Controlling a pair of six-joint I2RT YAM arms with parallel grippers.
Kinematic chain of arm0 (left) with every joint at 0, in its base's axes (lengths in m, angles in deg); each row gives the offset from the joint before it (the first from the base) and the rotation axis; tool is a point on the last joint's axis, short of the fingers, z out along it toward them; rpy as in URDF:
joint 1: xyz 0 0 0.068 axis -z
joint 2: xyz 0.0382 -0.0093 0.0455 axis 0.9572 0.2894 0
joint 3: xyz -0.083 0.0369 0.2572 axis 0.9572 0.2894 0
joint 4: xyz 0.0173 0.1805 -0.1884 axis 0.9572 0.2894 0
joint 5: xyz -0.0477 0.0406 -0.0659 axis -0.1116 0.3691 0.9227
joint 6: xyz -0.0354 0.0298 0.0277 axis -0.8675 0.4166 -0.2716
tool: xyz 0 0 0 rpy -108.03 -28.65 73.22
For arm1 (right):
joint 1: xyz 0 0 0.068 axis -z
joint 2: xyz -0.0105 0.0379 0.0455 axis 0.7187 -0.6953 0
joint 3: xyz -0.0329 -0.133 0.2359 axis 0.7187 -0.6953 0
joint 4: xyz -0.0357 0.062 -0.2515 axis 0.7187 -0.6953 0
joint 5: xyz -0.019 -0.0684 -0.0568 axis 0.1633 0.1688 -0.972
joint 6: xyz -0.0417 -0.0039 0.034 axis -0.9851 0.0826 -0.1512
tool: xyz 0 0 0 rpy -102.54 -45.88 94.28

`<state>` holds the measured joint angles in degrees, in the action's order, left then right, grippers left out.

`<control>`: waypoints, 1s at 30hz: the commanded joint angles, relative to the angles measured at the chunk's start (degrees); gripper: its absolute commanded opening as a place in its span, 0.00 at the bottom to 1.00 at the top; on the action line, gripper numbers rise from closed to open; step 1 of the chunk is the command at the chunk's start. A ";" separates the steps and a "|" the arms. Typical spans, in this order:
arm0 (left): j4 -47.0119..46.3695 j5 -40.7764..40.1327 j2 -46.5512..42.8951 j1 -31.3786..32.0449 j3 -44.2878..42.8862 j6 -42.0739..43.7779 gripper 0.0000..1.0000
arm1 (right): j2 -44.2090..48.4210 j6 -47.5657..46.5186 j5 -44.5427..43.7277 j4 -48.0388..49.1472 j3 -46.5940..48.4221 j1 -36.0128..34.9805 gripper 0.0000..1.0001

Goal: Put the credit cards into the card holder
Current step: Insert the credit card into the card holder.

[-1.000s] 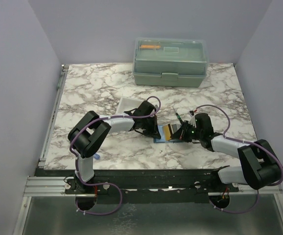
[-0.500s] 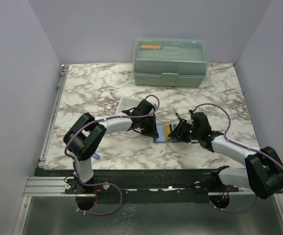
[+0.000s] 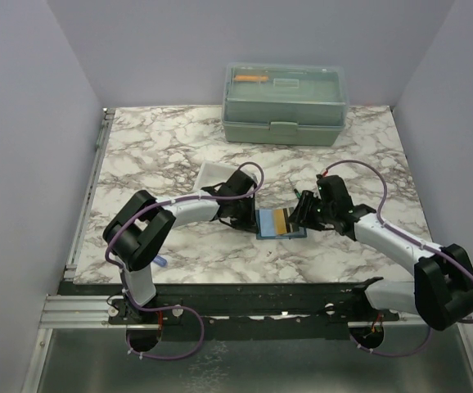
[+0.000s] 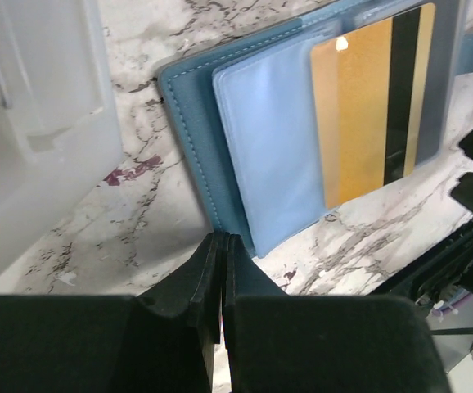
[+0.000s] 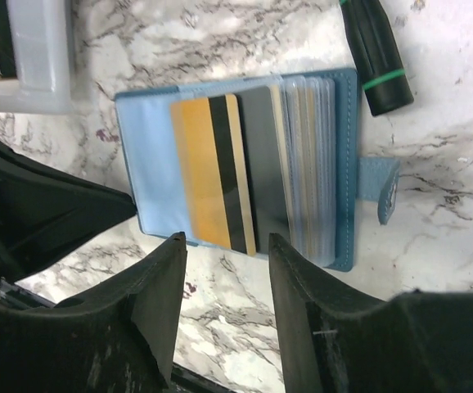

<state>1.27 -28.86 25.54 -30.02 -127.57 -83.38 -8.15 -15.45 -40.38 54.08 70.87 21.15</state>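
Note:
The blue card holder [image 3: 268, 223] lies open on the marble table between my two grippers. A yellow-orange card with a black stripe [image 5: 200, 176] sits in its clear sleeve, with a dark card [image 5: 265, 155] beside it. The holder [image 4: 195, 131] and the yellow card [image 4: 359, 115] also show in the left wrist view. My left gripper [image 4: 222, 239] is shut, its tips at the holder's left edge. My right gripper [image 5: 225, 239] is open and empty, just off the holder's near edge. In the top view the left gripper [image 3: 247, 219] is left of the holder and the right gripper [image 3: 304, 214] is right of it.
A white plastic tray [image 3: 210, 173] stands behind the left gripper and shows in the left wrist view [image 4: 40, 123]. A black pen with a green band [image 5: 376, 57] lies by the holder's strap. A pale green lidded box [image 3: 286, 102] stands at the back.
My right gripper has risen a little and opened. My left gripper has shifted slightly left.

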 commanded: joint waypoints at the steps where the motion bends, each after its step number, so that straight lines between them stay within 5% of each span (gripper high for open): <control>1: 0.90 -2.47 -1.12 0.18 1.04 0.42 0.05 | -1.06 -3.63 -2.17 -1.44 2.36 0.04 0.47; 30: 0.83 -2.01 2.05 0.85 -1.25 0.90 0.00 | -14.65 -1.99 14.93 19.70 0.85 -1.85 0.24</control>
<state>1.62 -30.13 26.30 -29.74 -127.75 -83.19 -21.59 -19.04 -29.71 68.79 72.36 20.46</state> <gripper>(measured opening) 0.019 0.241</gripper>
